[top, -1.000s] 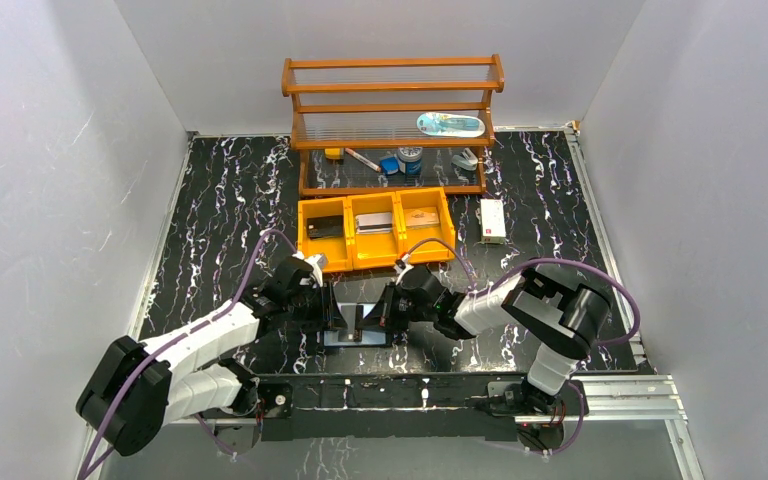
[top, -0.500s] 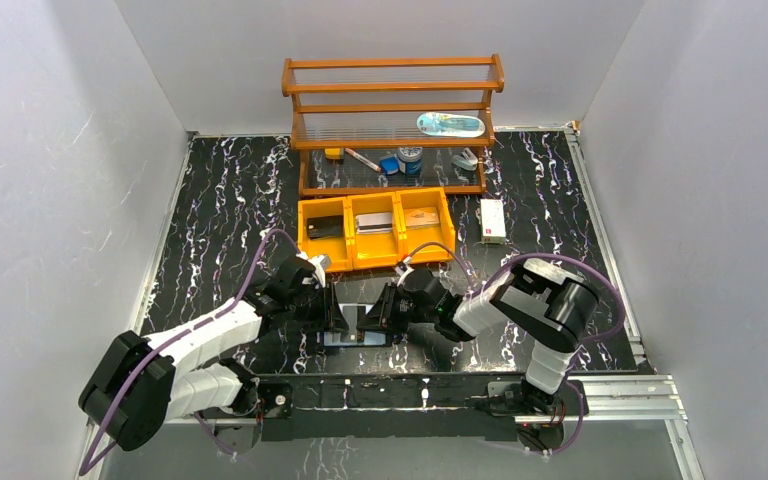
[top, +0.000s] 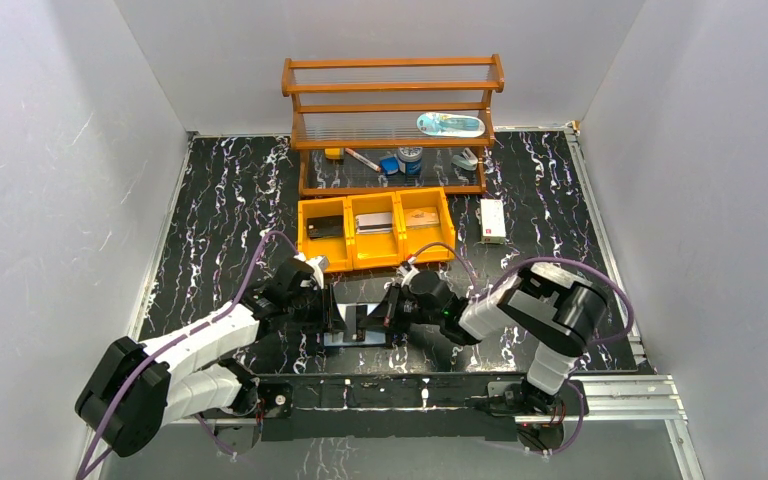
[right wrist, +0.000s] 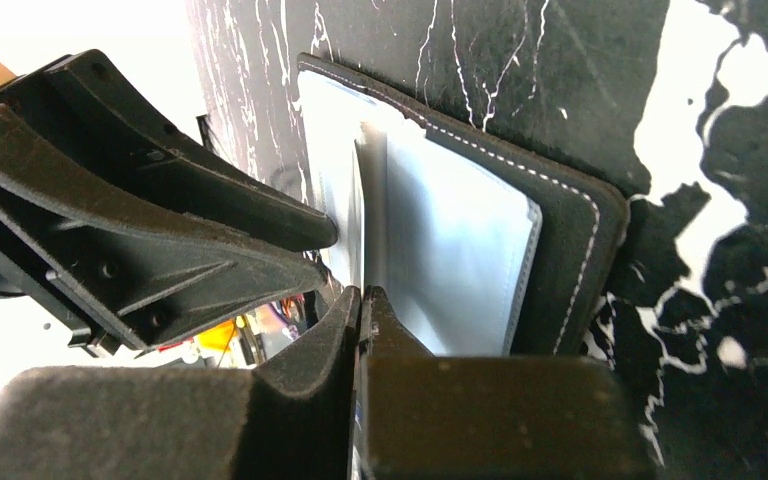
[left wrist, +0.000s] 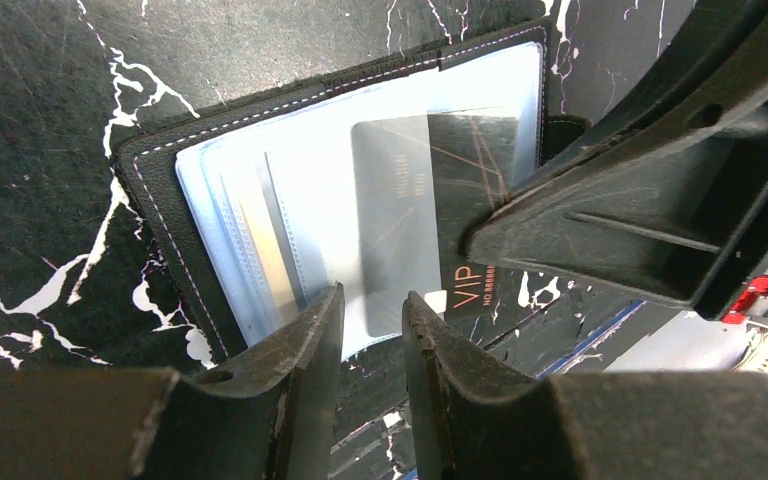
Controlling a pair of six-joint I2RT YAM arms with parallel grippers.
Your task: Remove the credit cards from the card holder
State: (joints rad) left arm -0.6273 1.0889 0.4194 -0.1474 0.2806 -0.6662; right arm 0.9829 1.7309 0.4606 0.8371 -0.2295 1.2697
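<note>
The card holder point(top: 358, 335) lies open on the black marble table near the front edge, between my two grippers. Its outside is black point(left wrist: 160, 190) and its sleeves pale blue point(right wrist: 460, 240). A dark credit card point(left wrist: 460, 170) marked VIP sticks partway out of a sleeve. My right gripper point(right wrist: 361, 295) is shut on that card, which runs edge-on point(right wrist: 371, 190) into its jaws. Its fingers point(left wrist: 600, 230) cover the card's far end in the left wrist view. My left gripper point(left wrist: 372, 305) stands narrowly open, its tips at the sleeve's near edge. More card edges show in the left sleeves.
A yellow three-compartment bin tray point(top: 303, 240) sits just behind the grippers, with flat items in each compartment. Behind it stands a wooden shelf point(top: 392, 90) with small items. A white box point(top: 492, 220) lies right of the tray. White walls close in both sides.
My right gripper edged left toward the holder, then back right a little, and its jaws are closed on the card now. The left arm has barely moved.
</note>
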